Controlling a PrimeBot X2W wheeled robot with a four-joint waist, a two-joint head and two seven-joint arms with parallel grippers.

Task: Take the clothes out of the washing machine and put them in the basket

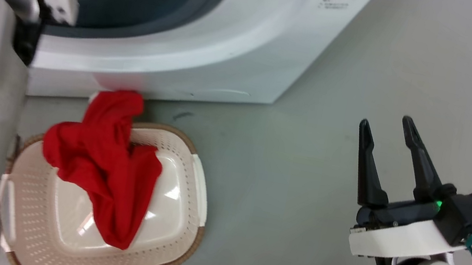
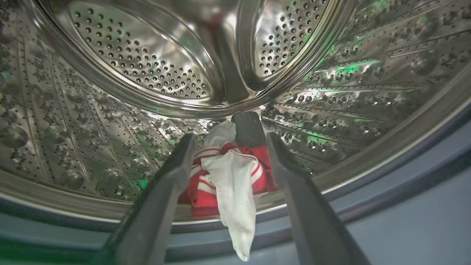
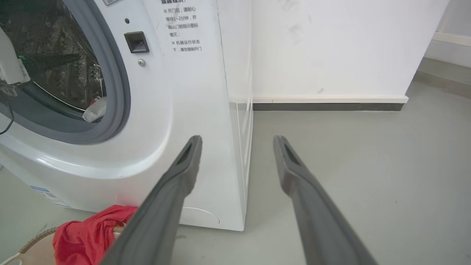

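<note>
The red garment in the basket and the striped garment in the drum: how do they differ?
The red garment is plain; the striped garment is red with white stripes and a white part. The red garment lies in the basket, draped over its rim; the striped garment lies in the drum. The open left gripper straddles the striped garment, not the red garment. Both are crumpled fabric.

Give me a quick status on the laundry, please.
Left gripper open, lined up on striped garment at drum lip. Right gripper open, idle over floor. Red garment draped in basket. Nothing blocking.
</note>
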